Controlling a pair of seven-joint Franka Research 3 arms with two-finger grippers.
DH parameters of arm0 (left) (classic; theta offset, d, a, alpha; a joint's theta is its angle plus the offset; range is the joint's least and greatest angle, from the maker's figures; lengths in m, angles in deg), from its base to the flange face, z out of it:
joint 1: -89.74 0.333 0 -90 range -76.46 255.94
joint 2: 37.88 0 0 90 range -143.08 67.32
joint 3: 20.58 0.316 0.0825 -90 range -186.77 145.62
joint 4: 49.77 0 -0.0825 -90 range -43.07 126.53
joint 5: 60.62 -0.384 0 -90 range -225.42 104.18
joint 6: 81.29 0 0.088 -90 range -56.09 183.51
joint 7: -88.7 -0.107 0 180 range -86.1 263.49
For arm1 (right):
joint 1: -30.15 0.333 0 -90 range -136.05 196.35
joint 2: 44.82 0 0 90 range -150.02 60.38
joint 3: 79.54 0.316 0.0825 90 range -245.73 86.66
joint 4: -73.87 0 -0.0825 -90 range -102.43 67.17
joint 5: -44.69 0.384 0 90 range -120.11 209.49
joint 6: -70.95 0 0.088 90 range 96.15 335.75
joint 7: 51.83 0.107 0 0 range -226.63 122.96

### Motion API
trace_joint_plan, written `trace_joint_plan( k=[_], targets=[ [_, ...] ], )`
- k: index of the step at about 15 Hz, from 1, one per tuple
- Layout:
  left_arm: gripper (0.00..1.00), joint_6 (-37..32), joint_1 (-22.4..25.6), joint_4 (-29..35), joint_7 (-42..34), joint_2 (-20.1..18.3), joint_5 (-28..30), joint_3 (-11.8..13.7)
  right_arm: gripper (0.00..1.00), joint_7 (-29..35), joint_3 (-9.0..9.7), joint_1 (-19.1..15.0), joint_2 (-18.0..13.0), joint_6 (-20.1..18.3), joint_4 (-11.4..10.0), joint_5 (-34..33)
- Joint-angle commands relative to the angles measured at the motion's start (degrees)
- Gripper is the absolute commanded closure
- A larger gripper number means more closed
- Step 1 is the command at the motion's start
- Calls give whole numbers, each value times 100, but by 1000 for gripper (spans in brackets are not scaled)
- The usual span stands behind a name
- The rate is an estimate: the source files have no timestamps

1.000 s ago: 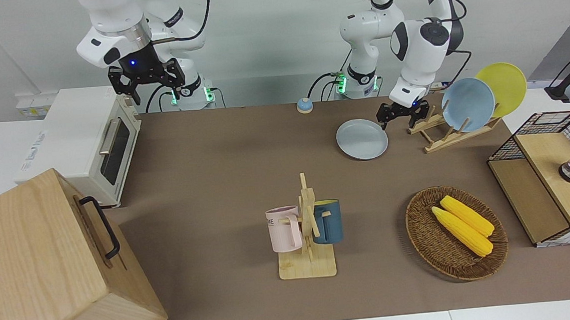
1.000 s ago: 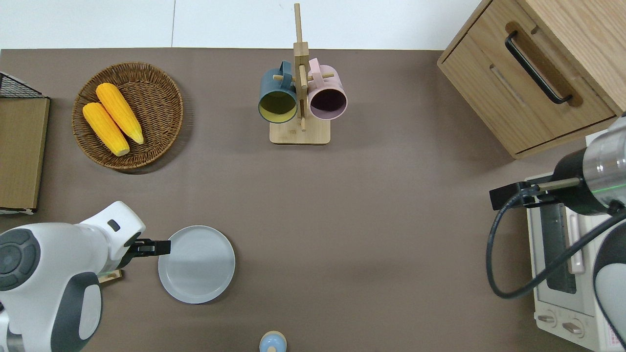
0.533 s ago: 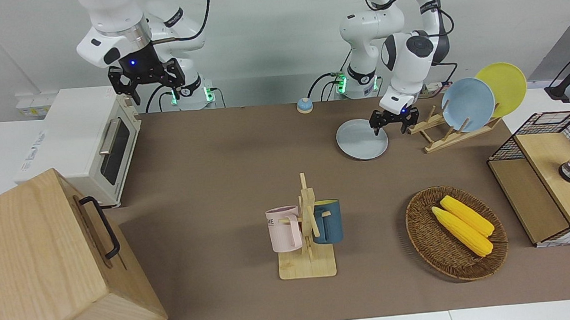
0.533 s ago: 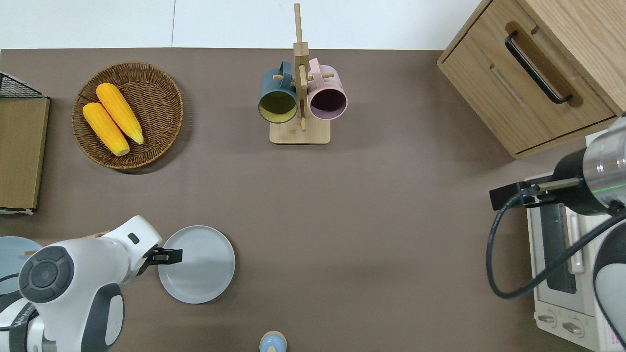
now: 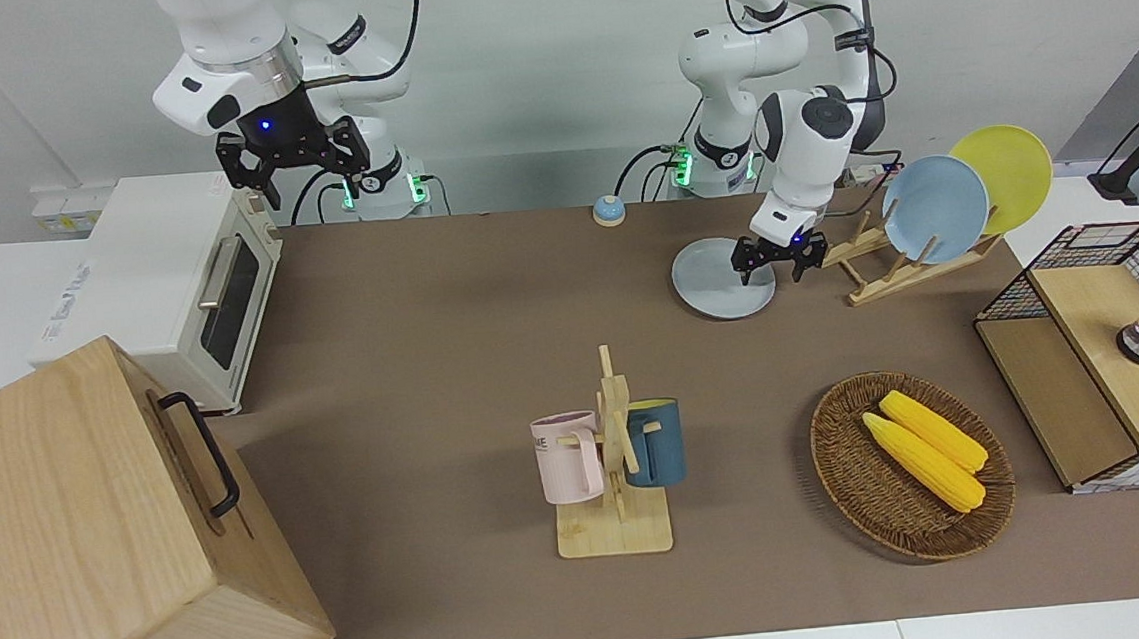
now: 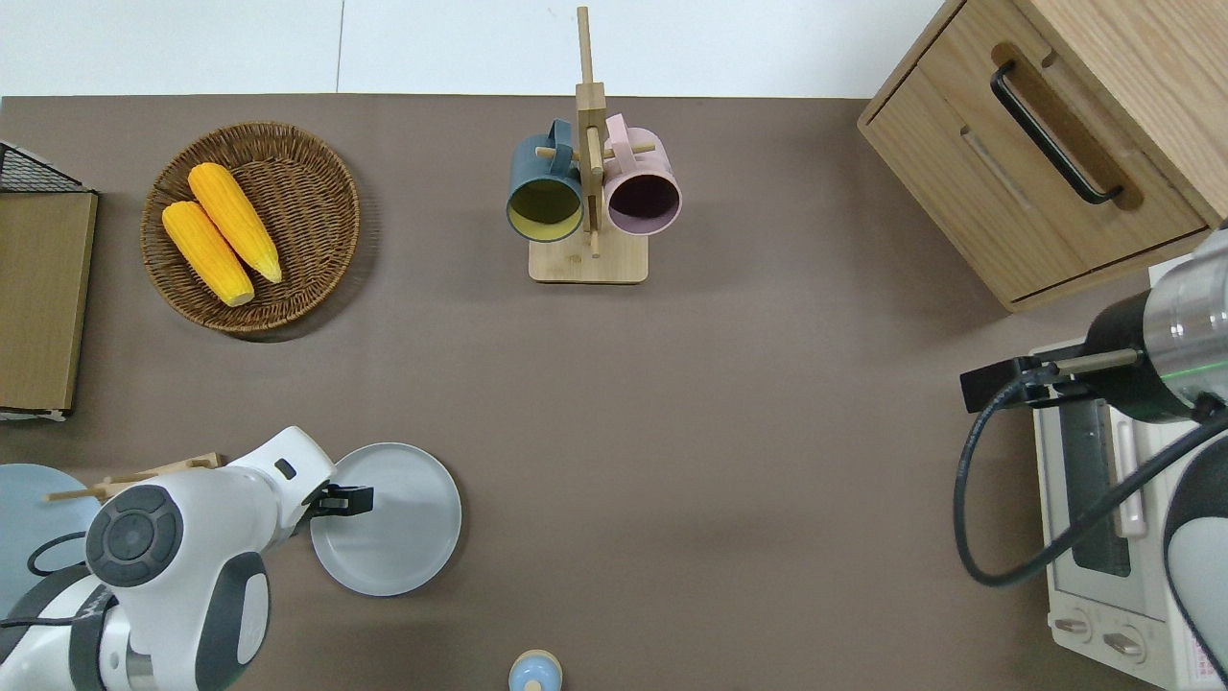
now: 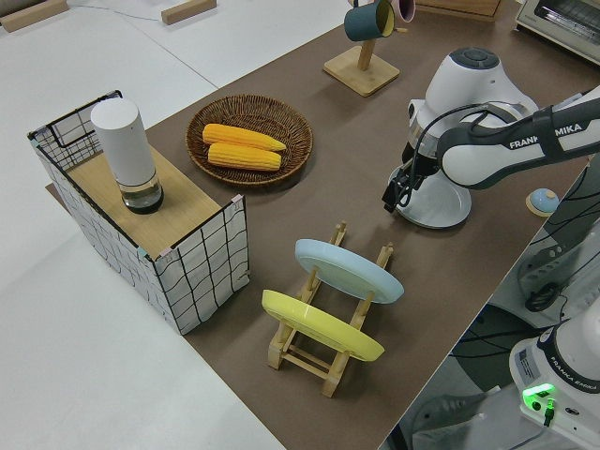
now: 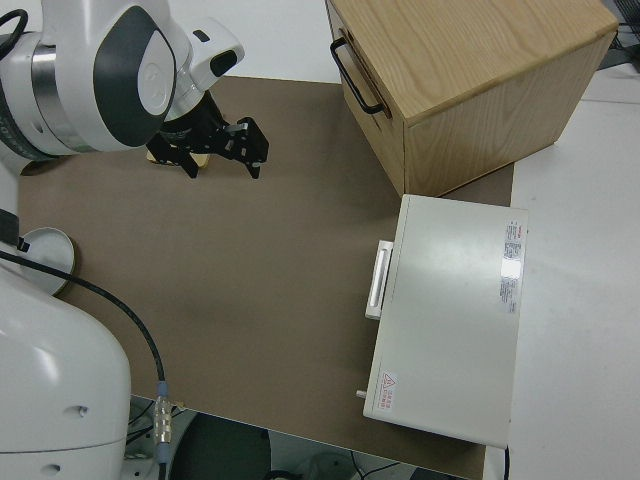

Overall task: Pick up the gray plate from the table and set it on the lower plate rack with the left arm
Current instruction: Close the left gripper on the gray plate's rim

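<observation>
Gray plate (image 6: pixel 398 523) flat on brown table mat (image 6: pixel 729 461), white wall (image 5: pixel 531 52) nearby, left end effector (image 6: pixel 342 499) seemingly released above its rim.

Both arms are wearing glossy white shells with dark gray joint caps; the left arm (image 7: pixel 487 150) is showing "FRANKA EMIKA" lettering, black cables trailing above its black gripper.

Bright, even overhead light here; soft shadows pool under objects, every view sharp, no glare showing.
</observation>
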Motion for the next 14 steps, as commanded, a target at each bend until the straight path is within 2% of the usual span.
trace_joint_plan(
  k=[1, 6, 8, 9, 10, 14],
  targets=[
    [11, 374, -112, 128, 66, 198, 30, 30, 13, 1, 33, -56, -14, -82, 35, 59],
    [15, 463, -174, 190, 66, 225, 29, 30, 11, -8, 33, -56, -14, -82, 35, 59],
    [88, 471, -183, 190, 66, 243, 21, 30, 11, 1, 33, -56, -14, -73, 35, 59],
    [231, 480, -235, 190, 66, 251, 29, 30, 13, 1, 24, -56, -14, -82, 35, 59],
    [419, 498, -253, 190, 66, 278, 30, 30, 11, 1, 33, -56, -14, -82, 35, 59],
    [991, 524, -253, 190, 66, 304, 30, 30, 13, 1, 33, -56, -14, -82, 35, 59]
  ],
)
